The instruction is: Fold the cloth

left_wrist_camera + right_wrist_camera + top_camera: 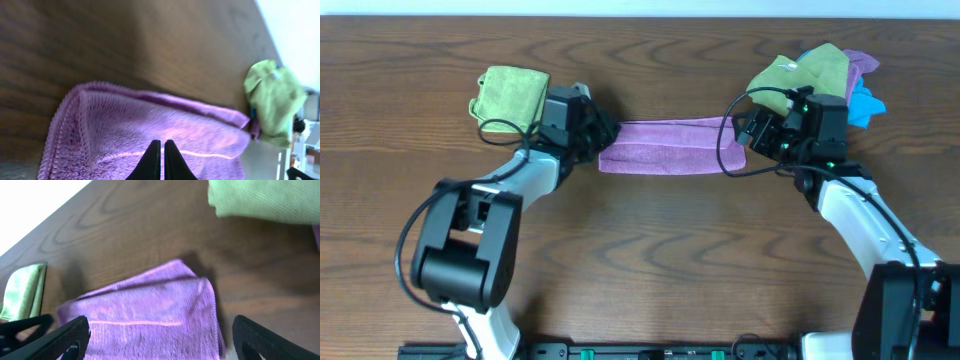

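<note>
The lilac-purple cloth [670, 145] lies folded into a long narrow strip on the wooden table, between my two grippers. My left gripper [603, 138] is at its left end. In the left wrist view its jaws [162, 145] are shut, with the tips above the pale edge line of the cloth's [150, 120] top layer, and they do not pinch it. My right gripper [738, 132] is at the right end. Its jaws [161, 325] are wide open and straddle the cloth [145, 305] without holding it. A small white tag is visible on the green cloth behind my right gripper.
A folded lime-green cloth [510, 98] lies behind my left arm and also shows in the right wrist view [20, 290]. A bunched pile of green, purple and blue cloths [815, 70] sits behind my right gripper; its green part shows in both wrist views [272, 97] [260, 200].
</note>
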Robot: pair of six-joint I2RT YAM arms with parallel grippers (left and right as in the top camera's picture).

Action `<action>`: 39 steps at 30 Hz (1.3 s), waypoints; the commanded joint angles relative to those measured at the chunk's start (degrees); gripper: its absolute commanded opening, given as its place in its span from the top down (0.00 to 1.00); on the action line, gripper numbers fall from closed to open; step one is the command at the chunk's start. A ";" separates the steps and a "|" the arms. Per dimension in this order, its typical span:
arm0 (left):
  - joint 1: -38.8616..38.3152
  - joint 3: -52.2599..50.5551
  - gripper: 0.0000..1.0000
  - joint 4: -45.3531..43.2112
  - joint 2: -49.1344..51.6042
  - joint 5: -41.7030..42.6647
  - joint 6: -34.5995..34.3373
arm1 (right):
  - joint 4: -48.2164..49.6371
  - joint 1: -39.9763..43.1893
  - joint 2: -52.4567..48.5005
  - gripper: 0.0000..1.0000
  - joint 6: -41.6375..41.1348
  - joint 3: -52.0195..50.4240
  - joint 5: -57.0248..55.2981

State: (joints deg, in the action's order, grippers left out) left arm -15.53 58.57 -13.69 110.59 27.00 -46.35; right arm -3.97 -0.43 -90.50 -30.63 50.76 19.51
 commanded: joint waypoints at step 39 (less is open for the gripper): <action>-1.16 0.55 0.94 -0.04 7.17 -1.46 0.00 | 14.93 -2.23 -20.24 0.40 -4.46 -3.74 6.25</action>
State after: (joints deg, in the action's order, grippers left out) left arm -16.62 58.57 -14.35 116.18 26.76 -46.50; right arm 11.88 -1.65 -107.55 -34.11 47.90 26.37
